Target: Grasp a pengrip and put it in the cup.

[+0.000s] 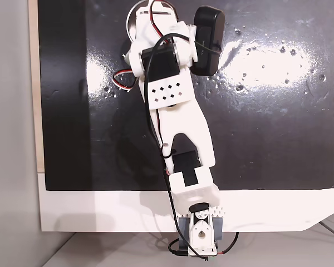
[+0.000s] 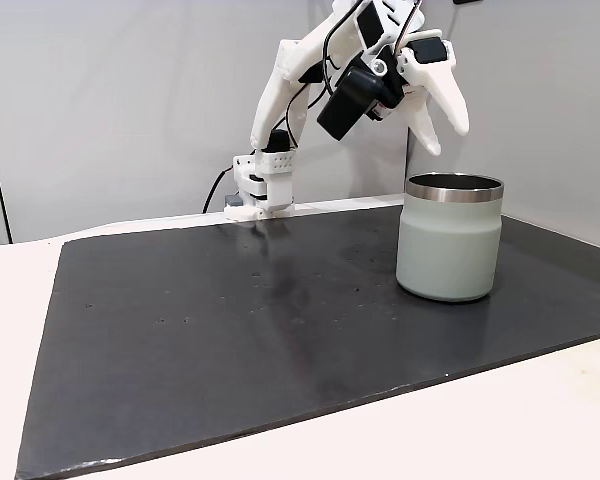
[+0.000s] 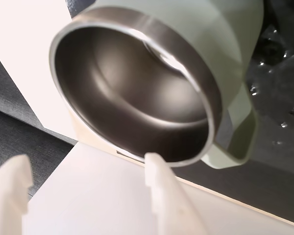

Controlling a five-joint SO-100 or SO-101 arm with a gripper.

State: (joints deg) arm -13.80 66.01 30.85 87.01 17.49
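Hovering above the cup (image 3: 137,93), the gripper (image 3: 83,181) has its fingers spread with nothing visible between them. I cannot spot the pengrip; judging from this, check the cup's interior, below the fingertips, before retreating.

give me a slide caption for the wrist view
Open pincer poised above the steel-lined cup.

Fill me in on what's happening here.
A white arm is reaching over the cup, which stands on a black mat. The end effector hangs above the cup's rim, and in the wrist view its two fingers are apart with nothing between them. The cup's steel inside looks empty from that view. I can't spot a pengrip on the mat or in the end effector.
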